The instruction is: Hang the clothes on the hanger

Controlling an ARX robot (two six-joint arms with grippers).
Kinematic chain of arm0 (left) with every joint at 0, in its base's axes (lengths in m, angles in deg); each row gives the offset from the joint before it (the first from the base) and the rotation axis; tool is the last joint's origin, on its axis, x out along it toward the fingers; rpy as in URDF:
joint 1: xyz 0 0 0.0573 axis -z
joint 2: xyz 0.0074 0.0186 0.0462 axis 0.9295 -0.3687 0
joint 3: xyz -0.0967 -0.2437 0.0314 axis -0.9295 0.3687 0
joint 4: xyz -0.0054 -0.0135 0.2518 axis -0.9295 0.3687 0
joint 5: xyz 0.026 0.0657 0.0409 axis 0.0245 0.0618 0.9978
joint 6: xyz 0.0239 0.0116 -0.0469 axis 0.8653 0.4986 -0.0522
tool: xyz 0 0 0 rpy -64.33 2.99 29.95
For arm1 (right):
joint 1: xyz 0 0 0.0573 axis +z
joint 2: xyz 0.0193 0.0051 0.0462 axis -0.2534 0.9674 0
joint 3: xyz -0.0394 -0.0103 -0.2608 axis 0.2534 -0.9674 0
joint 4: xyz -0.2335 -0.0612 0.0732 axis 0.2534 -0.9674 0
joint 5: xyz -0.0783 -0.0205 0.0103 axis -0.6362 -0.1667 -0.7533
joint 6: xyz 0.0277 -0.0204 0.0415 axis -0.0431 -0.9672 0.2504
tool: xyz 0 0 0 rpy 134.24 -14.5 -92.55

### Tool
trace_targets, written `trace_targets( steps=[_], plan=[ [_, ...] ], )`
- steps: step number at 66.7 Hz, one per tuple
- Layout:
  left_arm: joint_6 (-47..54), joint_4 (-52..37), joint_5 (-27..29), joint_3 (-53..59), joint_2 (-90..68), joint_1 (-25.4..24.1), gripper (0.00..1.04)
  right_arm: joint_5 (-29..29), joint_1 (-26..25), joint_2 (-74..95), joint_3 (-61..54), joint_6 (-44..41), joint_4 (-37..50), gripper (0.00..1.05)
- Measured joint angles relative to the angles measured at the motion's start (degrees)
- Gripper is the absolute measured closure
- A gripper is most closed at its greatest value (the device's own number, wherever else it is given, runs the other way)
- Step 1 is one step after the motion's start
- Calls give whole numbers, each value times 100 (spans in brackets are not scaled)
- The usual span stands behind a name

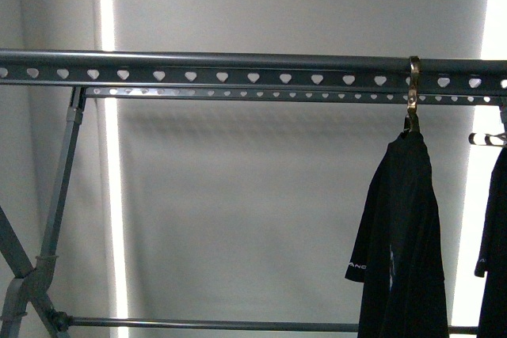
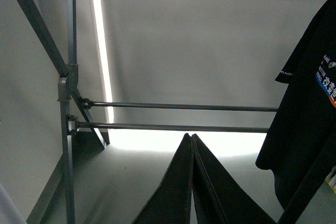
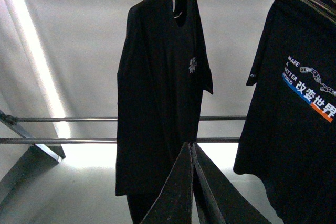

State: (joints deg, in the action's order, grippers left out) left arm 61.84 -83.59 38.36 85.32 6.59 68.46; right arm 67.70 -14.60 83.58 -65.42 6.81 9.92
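So the rack (image 1: pixel 238 65) runs right across the front view, its top rail punched with little heart holes. A black T-shirt (image 1: pixel 404 235) hangs from that rail near its right end, on a hook (image 1: pixel 413 93) looped over the bar, small white logo on the sleeve. A second shirt (image 1: pixel 495 251) hangs just beside it, further toward that end, mostly cut off. In the right wrist view that second shirt (image 3: pixel 294 108) shows the "MAKE A BETTER WORLD" print and blue-and-orange stripe. Both the left gripper (image 2: pixel 191 182) and right gripper (image 3: pixel 191 187) have their fingers pressed together, nothing between them, sitting below the rack's lower crossbars (image 2: pixel 178 116).
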Motion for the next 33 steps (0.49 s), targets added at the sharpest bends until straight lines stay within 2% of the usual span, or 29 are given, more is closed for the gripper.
trace_targets(
  steps=[21, 25, 33],
  plan=[
    [0, 0, 2, 0, 0, 0, 101, 0, 0, -221, -245, -2, 37, 102],
    [-2, 0, 2, 0, 0, 2, 99, 0, 0, -221, -245, -9, 37, 92],
    [-2, 0, 0, 0, 0, 0, 75, 0, 0, -221, -245, -9, 37, 69]
  ],
)
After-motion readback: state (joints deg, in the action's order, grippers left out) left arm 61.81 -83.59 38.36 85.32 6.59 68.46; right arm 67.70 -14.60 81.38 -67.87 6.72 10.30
